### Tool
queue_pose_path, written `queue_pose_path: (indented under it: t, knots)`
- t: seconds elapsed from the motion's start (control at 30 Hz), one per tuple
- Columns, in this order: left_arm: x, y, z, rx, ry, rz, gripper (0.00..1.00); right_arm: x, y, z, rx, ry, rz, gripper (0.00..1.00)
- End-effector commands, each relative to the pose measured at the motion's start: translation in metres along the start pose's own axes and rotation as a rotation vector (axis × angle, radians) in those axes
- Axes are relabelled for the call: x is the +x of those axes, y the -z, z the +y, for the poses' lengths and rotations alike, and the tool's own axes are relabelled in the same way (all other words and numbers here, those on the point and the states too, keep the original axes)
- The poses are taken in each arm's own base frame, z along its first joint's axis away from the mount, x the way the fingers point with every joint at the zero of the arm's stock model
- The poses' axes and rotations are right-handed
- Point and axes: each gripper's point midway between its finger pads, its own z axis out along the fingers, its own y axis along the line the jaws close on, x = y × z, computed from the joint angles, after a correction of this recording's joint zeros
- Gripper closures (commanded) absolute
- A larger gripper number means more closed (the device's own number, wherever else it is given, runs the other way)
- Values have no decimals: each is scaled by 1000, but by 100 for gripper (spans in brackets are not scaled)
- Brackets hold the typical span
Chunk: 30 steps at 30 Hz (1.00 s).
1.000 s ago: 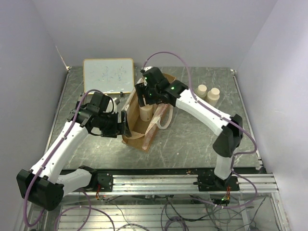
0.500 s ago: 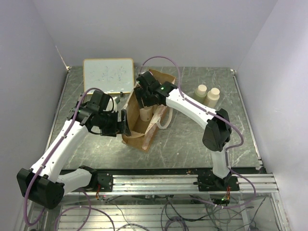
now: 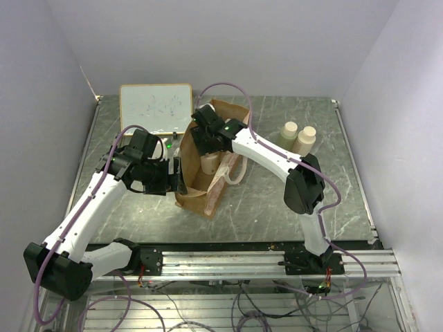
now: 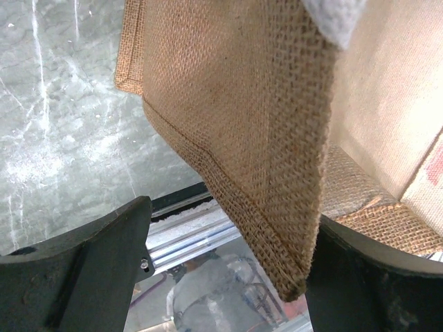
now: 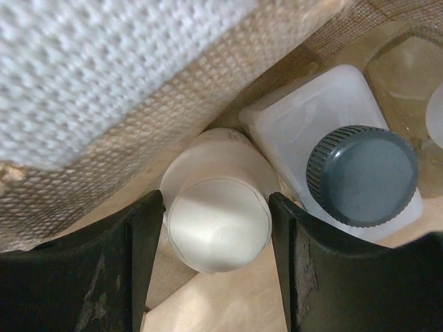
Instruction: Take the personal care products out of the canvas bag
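Inside bag mouth: right tool (image 5: 216, 228) is down in the canvas bag (image 3: 205, 181), fingers straddling a cream round-capped bottle (image 5: 218, 221), one finger each side, close to the cap; contact not certain.
Right tool state: parted about cap-wide, not clamped yet as far as the wrist view shows.
Neighbour: white squarish bottle (image 5: 332, 145) with dark cap (image 5: 361, 176) stands just beside the cream one, touching or nearly so; something amber shows at the far right edge, too cropped to name.
Left tool: left tool (image 4: 228, 270) has a corner of the bag's woven wall between its fingers; fingers are wide open, the fabric loose between them, not pinched.
Bag location: mid-counter, lying open toward the arms, just in front of the whiteboard (image 3: 156, 108).
Already out: two cream bottles (image 3: 298, 136) stand on the counter (image 3: 277, 194) to the right, well apart from the bag.
Step in hand: judged as grasping the third cream bottle; task roughly under halfway.
Next move calls for: shut fingers on the cap, lift straight up clear of the bag wall and strap (image 3: 232, 173), avoid knocking the squarish bottle.
Risk: round cap may slip; fabric may snag.
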Motion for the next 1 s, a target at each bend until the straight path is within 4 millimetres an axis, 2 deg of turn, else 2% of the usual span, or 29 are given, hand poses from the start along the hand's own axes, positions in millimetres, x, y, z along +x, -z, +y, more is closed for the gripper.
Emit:
queue_pose_path:
  t: [0.0, 0.2, 0.4, 0.5, 0.67, 0.77, 0.97]
  knots:
    - [9, 10, 1, -14, -19, 26, 10, -9, -7, -6, 43, 16, -33, 39]
    - [9, 9, 2, -16, -23, 29, 10, -7, -10, -8, 50, 36, -25, 49]
    - [8, 10, 2, -16, -26, 27, 10, -9, -6, -7, 51, 33, -26, 69]
    - [9, 9, 1, -14, -26, 30, 10, -18, 2, -3, 35, 20, -43, 81]
    - [9, 10, 1, -12, -28, 30, 10, -42, 26, 3, -6, -31, -101, 100]
    - [11, 11, 1, -11, -28, 29, 10, -52, 43, 6, -37, -77, -131, 100]
    - [13, 13, 1, -5, -25, 24, 10, -58, 71, 14, -126, -175, -158, 100]
